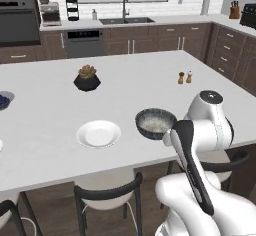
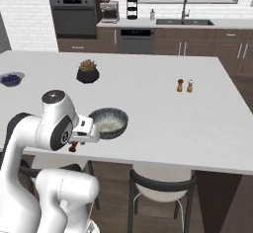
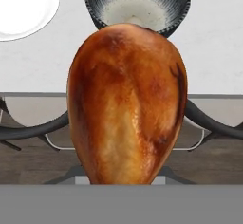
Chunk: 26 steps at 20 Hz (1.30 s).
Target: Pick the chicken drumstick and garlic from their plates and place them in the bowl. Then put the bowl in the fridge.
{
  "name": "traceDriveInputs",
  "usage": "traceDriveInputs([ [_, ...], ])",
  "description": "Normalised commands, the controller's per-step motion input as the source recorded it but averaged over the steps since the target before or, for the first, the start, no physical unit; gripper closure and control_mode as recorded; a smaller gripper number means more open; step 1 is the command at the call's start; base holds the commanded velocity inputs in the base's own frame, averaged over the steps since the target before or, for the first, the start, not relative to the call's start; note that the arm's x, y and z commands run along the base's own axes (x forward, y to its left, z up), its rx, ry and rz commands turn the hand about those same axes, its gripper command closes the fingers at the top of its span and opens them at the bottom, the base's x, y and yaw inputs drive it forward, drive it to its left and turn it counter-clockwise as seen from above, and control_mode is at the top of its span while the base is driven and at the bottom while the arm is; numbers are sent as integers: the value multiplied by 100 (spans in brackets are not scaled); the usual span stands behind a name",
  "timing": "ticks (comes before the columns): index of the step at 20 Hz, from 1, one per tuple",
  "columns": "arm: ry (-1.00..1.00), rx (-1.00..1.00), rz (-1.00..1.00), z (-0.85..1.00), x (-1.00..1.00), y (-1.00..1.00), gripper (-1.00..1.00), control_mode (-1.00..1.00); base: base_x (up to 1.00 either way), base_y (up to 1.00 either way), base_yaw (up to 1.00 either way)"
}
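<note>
Pincer (image 2: 74, 147) low at the near edge of the island, seen in the right base view under the white wrist, hanging off the counter edge rather than over the worktop. Pinching the chicken drumstick (image 3: 127, 104): in the hand view fat end up and huge right in front of the camera, finger tips themselves hidden behind the meat, so the grip is read from the drumstick hanging there. In the right base view just a small orange-brown bit (image 2: 73, 147) poking out below the hand.

Just past the drumstick, on the counter, the bowl (image 3: 137, 4), dark grey with a pale inside, close to the island edge; same bowl in the left base view (image 1: 156, 123) and the right base view (image 2: 108, 123), touching nothing, just beside the hand. Inside of it pale; cannot tell whether anything lies in it.

To the pincer's left and a little further in, a plate (image 1: 98, 133), white and bare, seen also at the top left corner of the hand view (image 3: 23, 9). Near the bowl but apart from it.

Below the pincer, dark chair backs (image 3: 28, 130) against a wood floor.

Further out across the island (image 1: 40, 95): black succulent planter (image 1: 87, 79) well beyond the plate, salt and pepper shakers (image 1: 185, 77) off to the right, bowl of blue berries (image 2: 11, 79) far left.

Furthest, back counter with the sink (image 1: 126, 20) and coffee machine (image 1: 49, 13).
</note>
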Motion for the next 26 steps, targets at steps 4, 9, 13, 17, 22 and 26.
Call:
traceDriveInputs([
  [4, 0, 0, 0, 0, 0, 0, 100, 100, 71, 11, -2],
  [9, 0, 0, 0, 0, 0, 0, 100, 100, 5, -1, 4],
  [13, -9, -1, 0, 4, 13, 0, 100, -100, 4, 0, 0],
  [17, -14, -8, 0, 28, 66, 0, 100, -100, 0, 0, 0],
  [22, -10, -4, -3, 49, 90, 0, 100, -100, 0, 0, 0],
  [26, 12, 12, -10, 32, 99, -2, 100, -100, 0, 0, 0],
])
